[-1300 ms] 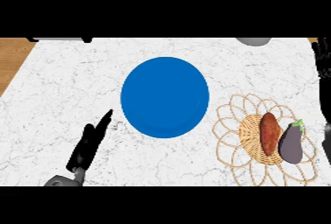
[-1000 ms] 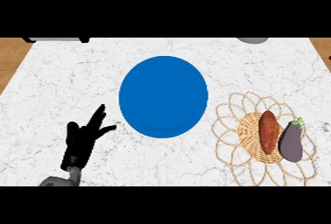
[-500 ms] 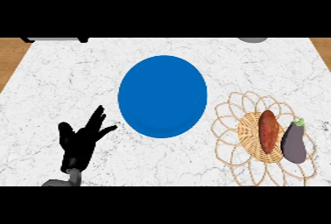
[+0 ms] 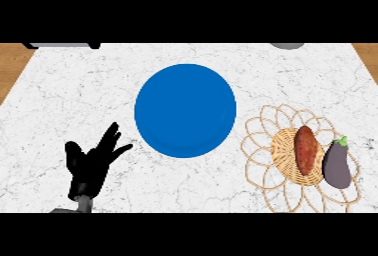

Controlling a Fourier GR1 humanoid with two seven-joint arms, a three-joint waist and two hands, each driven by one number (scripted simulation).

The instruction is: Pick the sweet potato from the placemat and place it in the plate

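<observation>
Sweet potato [image 4: 307, 149] far from left hand [image 4: 90, 165]

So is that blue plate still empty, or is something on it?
Empty. The blue plate shows only its bare surface; the sweet potato lies on the woven placemat, beside the eggplant.

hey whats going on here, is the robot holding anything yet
Nothing is held yet. The reddish-brown sweet potato lies on the round woven wicker placemat at the right, next to a dark purple eggplant. The round blue plate in the middle of the white marble counter has nothing on it. Only the robot's black left hand shows, open with its fingers spread, at the lower left, well away from the placemat. The right hand is out of view.
</observation>
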